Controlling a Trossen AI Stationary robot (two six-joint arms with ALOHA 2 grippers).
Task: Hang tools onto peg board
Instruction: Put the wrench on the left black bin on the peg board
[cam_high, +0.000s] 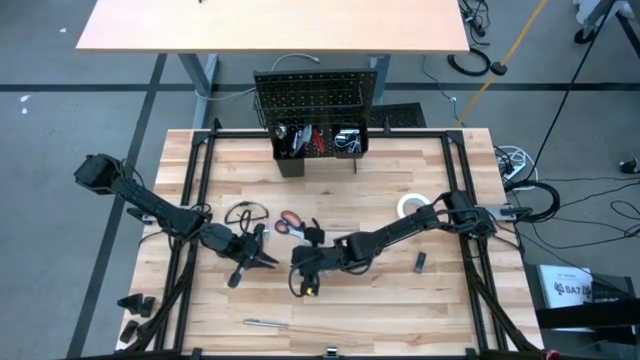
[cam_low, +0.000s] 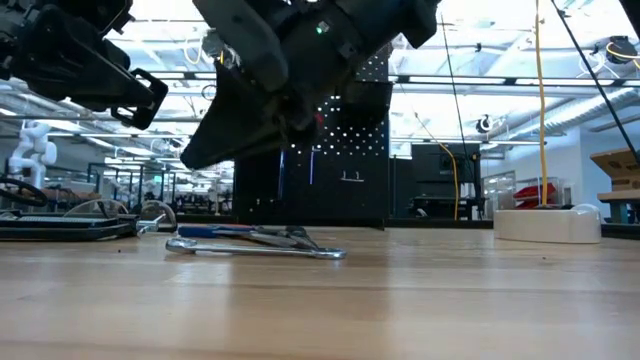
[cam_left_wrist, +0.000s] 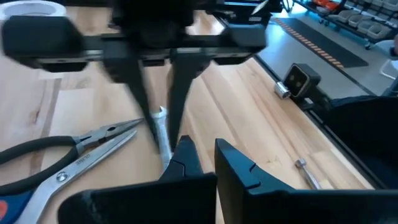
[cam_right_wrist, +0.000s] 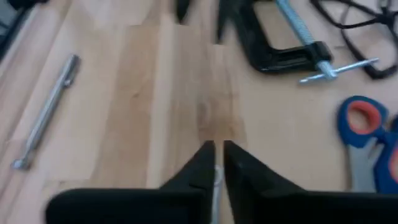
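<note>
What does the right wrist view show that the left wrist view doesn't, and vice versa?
Right wrist only: the black C-clamp and a long silver rod-like tool.
Left wrist only: the pliers, the white tape roll, and a small bit near the table edge.
Both: the wooden tabletop, the scissors, and a thin metal wrench lying on the table. Each view also catches the other arm's fingers, with the left gripper facing the right one.
</note>
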